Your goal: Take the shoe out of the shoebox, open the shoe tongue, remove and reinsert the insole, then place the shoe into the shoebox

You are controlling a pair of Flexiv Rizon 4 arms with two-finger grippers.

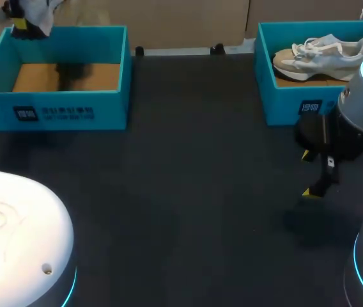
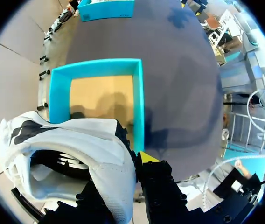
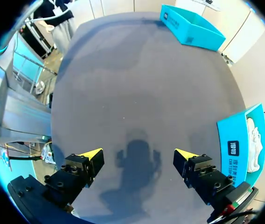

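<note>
Shoe (image 2: 76, 140) is clamped in my left gripper (image 2: 135, 161), above the far-left shoebox (image 1: 54, 110), which shows only its cardboard floor. The far-right shoebox (image 1: 284, 105) holds a second shoe (image 1: 322, 54). My right gripper (image 3: 138, 155) hangs open over the table (image 1: 194, 160), near right.

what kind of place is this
Probably a robot lab bench set up for shoe handling: two teal shoeboxes, the left box and right box, on a dark table, and a white shoe gripped in the left pincer. The right pincer hangs open.
</note>
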